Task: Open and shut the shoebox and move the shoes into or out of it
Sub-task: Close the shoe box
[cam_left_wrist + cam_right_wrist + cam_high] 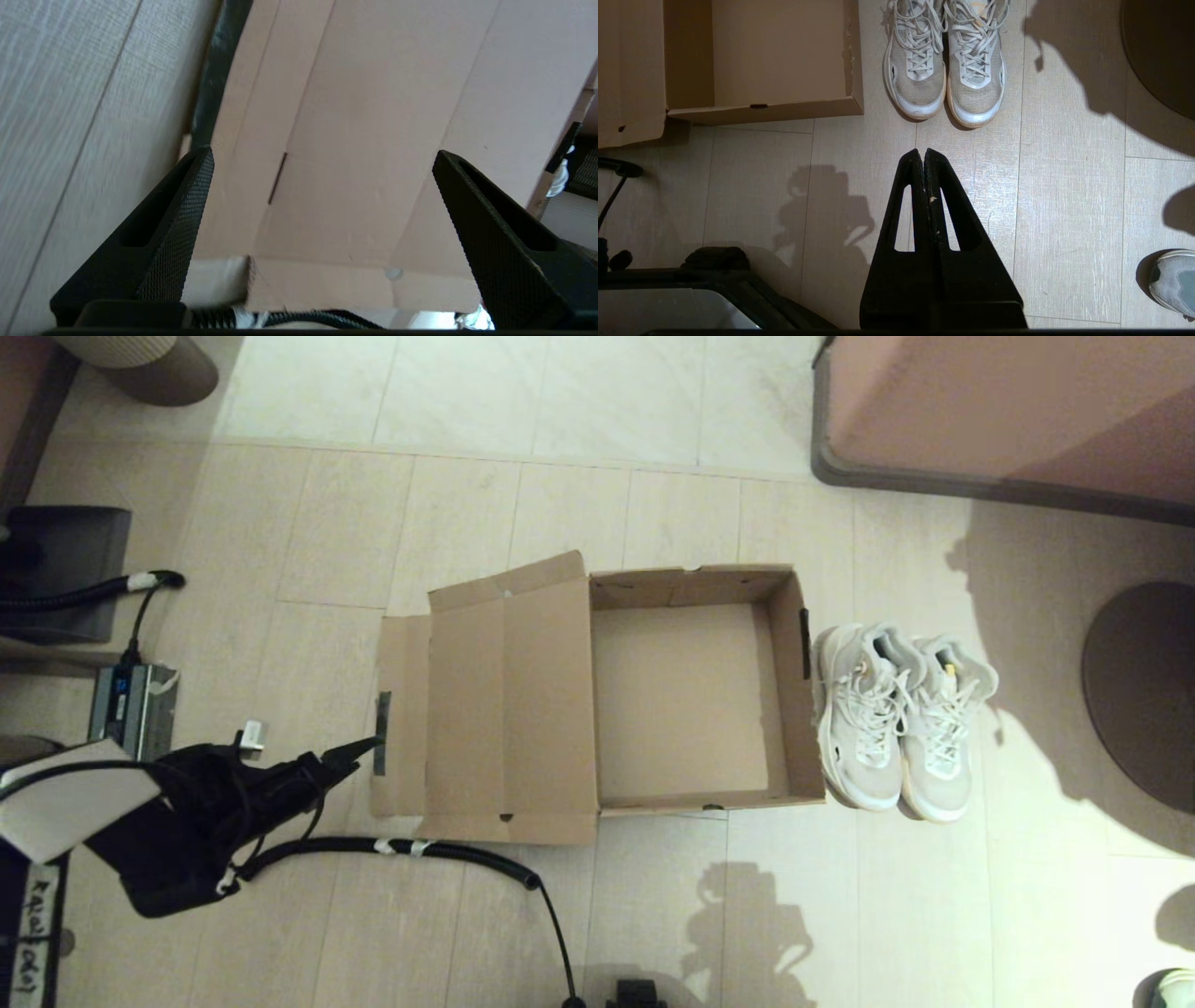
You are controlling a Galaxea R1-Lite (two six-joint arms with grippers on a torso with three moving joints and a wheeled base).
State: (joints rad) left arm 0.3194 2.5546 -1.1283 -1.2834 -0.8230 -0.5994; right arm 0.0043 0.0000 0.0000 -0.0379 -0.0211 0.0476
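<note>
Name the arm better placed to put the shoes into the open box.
Right, probably: the right gripper points at the shoes right of the shoebox. The left gripper sits beside the lid, opposite side.

Black triangular slotted claw (923, 156) fingers

The right gripper (923, 156) is outside the head view, appearing only in its own wrist view. There the shoes (945, 60) lose their far ends past the picture's edge, and the shoebox (761, 105) shows its whole near side. In the left wrist view, the lid (364, 140) overruns the top and right edges.
</note>
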